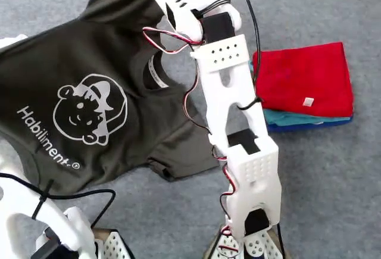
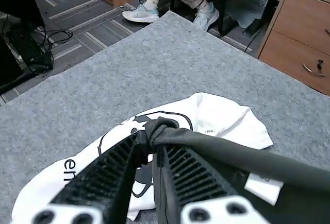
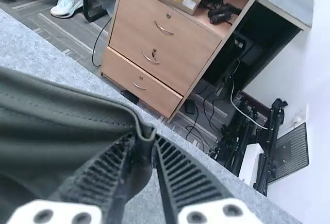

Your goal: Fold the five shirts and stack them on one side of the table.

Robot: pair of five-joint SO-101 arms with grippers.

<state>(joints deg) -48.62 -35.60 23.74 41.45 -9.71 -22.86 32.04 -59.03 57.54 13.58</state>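
grey felt covers the desk (image 1: 333, 181), and past its far edge i can see office floor and a wooden drawer unit (image 3: 154, 54). the dark shirt (image 1: 71, 68) is stretched above the felt between my two arms, print side up, with its collar near the right arm (image 1: 232, 92).

the right end effector (image 3: 147, 136) is pressed together on a fold of the shirt's edge at the far side of the desk. the left end effector (image 2: 151, 144) is pinching a bunched corner of the same shirt out on the left side, above a white shirt (image 2: 216, 118) that lies flat beneath it.

what matters for the next move is how the cloth runs. its long axis goes from the far grip diagonally down toward the left and the near edge, so the body of the shirt lies on the left arm's side of the right arm.

the folded stack (image 1: 303, 86), red on top of teal and blue, sits well apart on the other side of the right arm, which makes that arm the nearer one to it.

my guess is the shirt has to be laid flat on the felt before any fold, with both grips held level so it doesn't skew.
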